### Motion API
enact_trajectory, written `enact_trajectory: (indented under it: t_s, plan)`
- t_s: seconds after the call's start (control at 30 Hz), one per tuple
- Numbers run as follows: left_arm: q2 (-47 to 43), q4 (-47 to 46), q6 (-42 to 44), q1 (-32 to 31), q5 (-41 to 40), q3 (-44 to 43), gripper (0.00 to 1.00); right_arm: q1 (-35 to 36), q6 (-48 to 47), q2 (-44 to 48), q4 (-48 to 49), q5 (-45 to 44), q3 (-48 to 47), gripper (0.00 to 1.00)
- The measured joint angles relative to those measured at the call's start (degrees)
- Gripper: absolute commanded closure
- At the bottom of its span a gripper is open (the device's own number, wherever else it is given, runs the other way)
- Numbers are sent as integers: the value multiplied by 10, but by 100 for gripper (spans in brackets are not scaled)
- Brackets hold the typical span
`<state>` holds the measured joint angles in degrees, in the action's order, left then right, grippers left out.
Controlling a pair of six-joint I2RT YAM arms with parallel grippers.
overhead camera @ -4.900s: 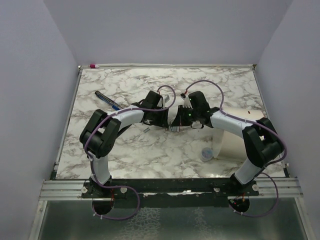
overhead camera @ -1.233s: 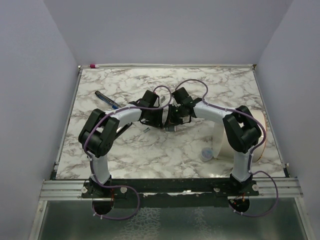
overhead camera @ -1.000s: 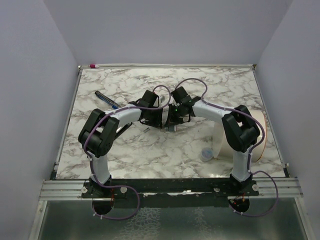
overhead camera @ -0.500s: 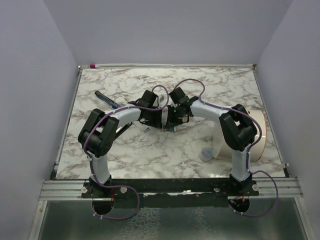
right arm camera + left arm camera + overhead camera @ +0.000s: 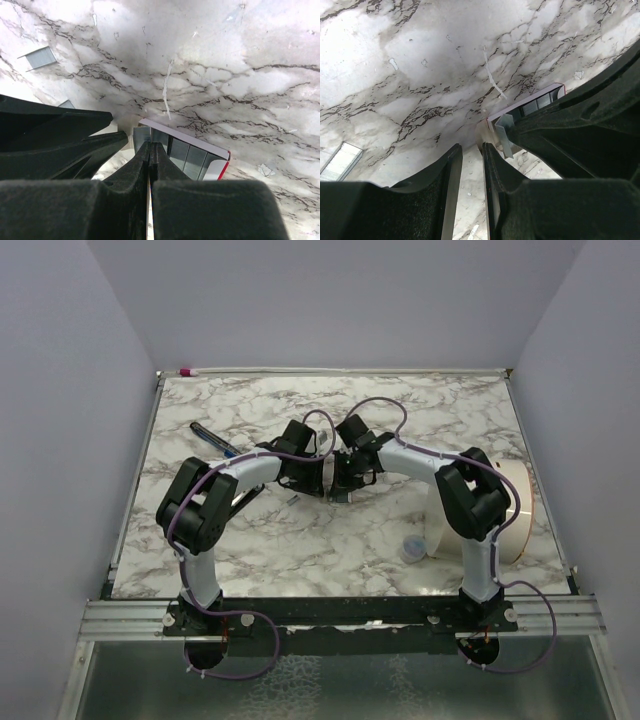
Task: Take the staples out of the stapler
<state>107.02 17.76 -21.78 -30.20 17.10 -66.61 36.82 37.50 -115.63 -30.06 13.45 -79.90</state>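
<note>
The little stapler (image 5: 189, 151) lies on the marble worktop (image 5: 420, 420), in the middle, between the two arms. The right claw (image 5: 149, 146) is squeezed tight with no gap, and its tips touch the shiny metal bit at the stapler's end. The left claw (image 5: 471, 152) is open just a little. Only bare worktop shows in the thin gap between its fingers (image 5: 449, 175). One fingertip sits just beside the same end of the stapler, but I cannot tell if it touches. A short strip of staples (image 5: 40, 57) lies flat on the worktop near the left claw, apart from the stapler. A blue-black pen (image 5: 213, 438) lies farther left.
</note>
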Motion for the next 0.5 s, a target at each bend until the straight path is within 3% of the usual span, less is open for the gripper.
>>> enact_trajectory:
  t_s: [0.5]
  plan:
    - [0,2,-5,2,0,0,73,4,-9,-16,-33,-26,-33,99]
